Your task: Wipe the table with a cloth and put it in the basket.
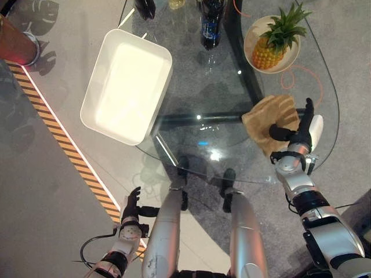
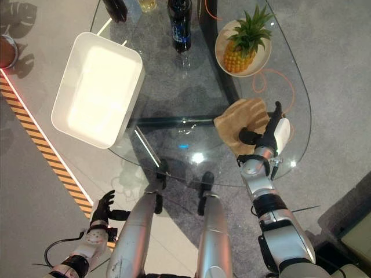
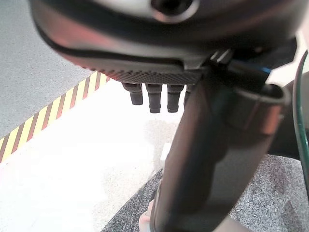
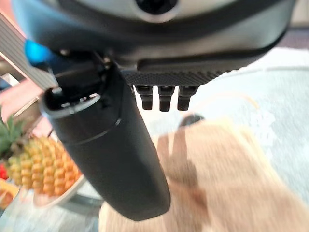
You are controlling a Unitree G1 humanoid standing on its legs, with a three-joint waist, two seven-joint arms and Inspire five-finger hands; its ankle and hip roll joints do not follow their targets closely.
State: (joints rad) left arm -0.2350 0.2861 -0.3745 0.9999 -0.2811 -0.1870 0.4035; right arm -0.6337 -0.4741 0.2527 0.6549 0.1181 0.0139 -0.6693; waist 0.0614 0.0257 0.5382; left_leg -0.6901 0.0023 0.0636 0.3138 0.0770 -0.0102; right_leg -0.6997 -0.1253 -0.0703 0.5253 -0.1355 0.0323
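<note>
Hovering above the tan cloth (image 1: 271,123), the right hand (image 1: 301,134) sits at the right edge of the glass tabletop (image 1: 197,87); its fingers (image 4: 164,98) look fairly straight, thumb held above the fabric, neither pressing nor clamped on it. Cloth lies crumpled, near the rim, with part close to overhanging.

Risks, as judged:
- A sweep toward the right could push the cloth off the edge, since little glass remains there.
- A far sweep could knock the pineapple (image 1: 271,43) on its plate (image 1: 255,29), or the dark bottle (image 1: 211,26) beyond.
- Flat pressure on smooth glass may let the hand slide over the cloth.

White basket (image 1: 124,84) is well apart at the left. Left hand (image 1: 132,207) hangs low by the striped floor tape (image 1: 58,133), fingers relaxed and apart.
</note>
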